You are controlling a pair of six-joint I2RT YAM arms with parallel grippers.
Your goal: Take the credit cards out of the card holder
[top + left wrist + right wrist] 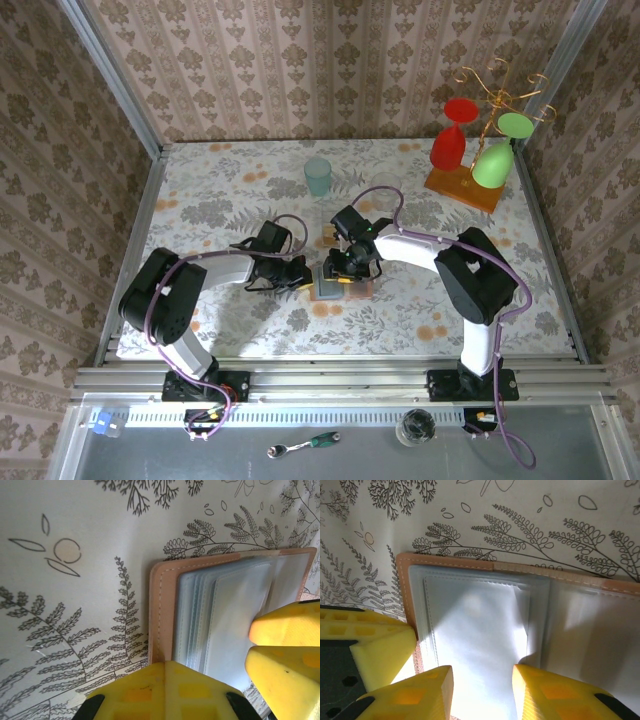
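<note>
While the card holder (pixel 480 605) lies open on the worktop (pixel 200 200), left claw (pixel 165 672) closed at its edge, right claw (pixel 482 680) parted over its sleeves.

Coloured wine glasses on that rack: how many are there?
2: a red glass hanging on the left of the rack, a green glass beside it on the right. None looks hidden.

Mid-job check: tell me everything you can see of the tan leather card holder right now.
The tan leather card holder lies open and flat on the fern-patterned table. A stitched tan border frames fanned, translucent grey-blue plastic sleeves. The left gripper, shut, sits at one corner with its yellow tips against the edge; the right gripper stands over a sleeve, jaws apart.
</note>
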